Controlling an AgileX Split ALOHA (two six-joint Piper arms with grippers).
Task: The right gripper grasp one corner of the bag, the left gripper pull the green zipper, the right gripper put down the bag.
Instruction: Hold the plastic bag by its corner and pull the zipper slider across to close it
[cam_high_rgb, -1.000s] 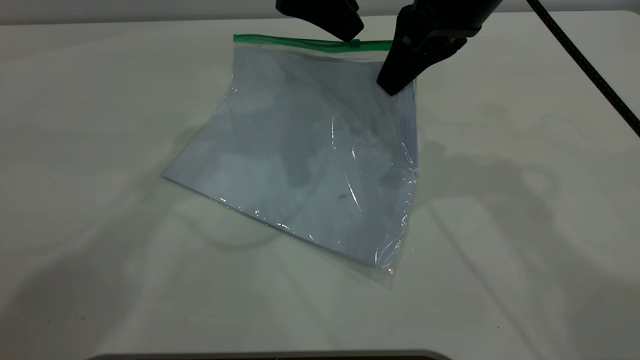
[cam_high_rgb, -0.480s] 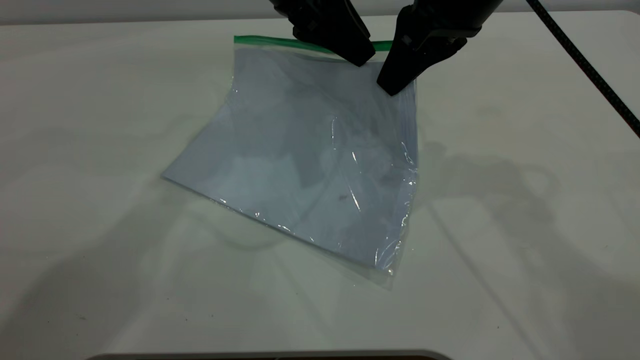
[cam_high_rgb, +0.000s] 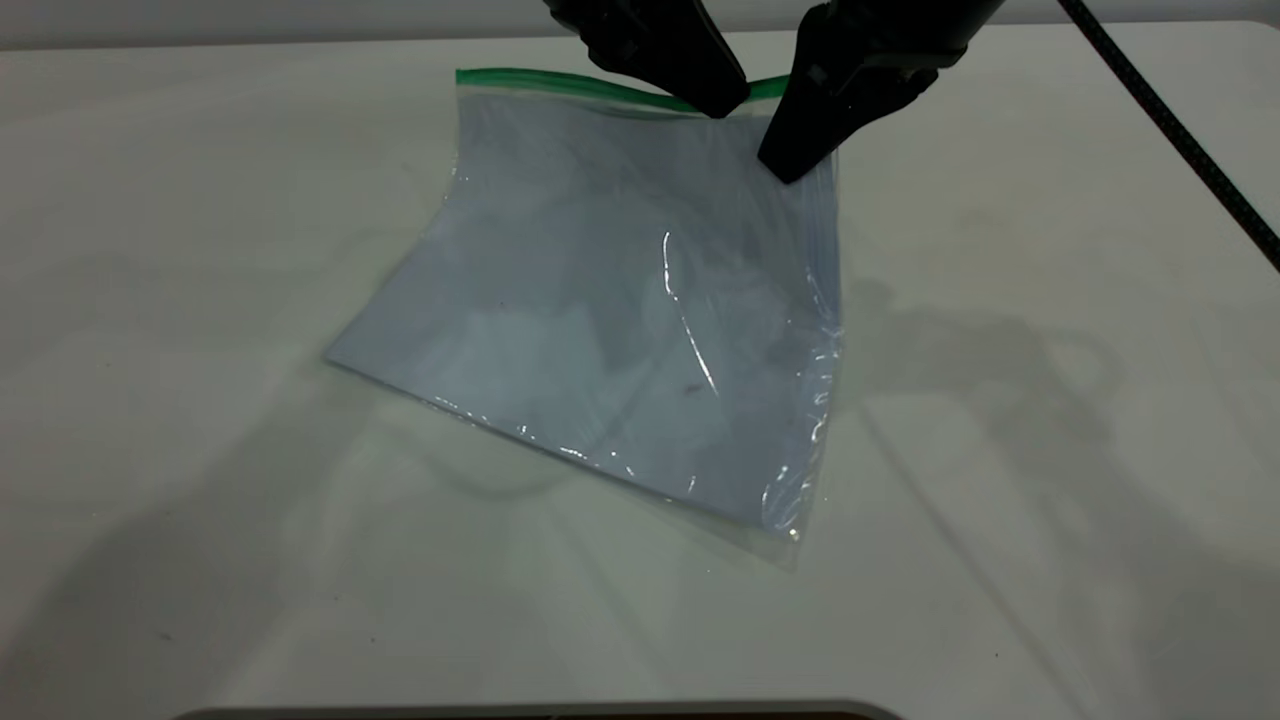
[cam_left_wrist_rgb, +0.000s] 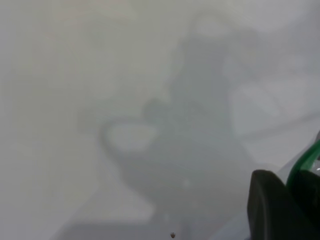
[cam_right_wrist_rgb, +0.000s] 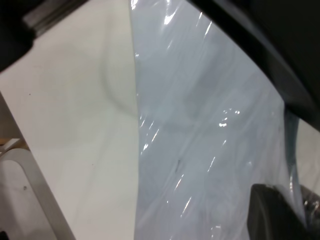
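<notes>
**Q:** Which step is in hand?

**A:** Step two, judged from the layout. The right gripper has its fingers clamped together on the corner of the bag, where the green zipper meets the wrinkled side edge. That corner is lifted; the opposite edge of the bag rests on the tabletop, so the sheet slopes down toward the camera.

**Q:** Where is the left gripper?

**A:** The left gripper sits on the zipper strip, just beside the right gripper and near the held corner. Its tip covers the strip at that point, so the slider tab cannot be seen in the exterior view. Its fingers are nearly together; whether they are still closing — cannot tell. The left wrist view shows only one dark finger touching or nearly touching the green strip.

**Q:** What does the next move call for?

**A:** A firm pinch on the slider first, if not already made. Then a straight pull along the strip toward its free end, away from the held corner. The right gripper should hold the corner steady — the film is thin and glossy, and likely to slip or bunch if the pull drifts off the strip line. Setting the bag down comes only afterward.
</notes>
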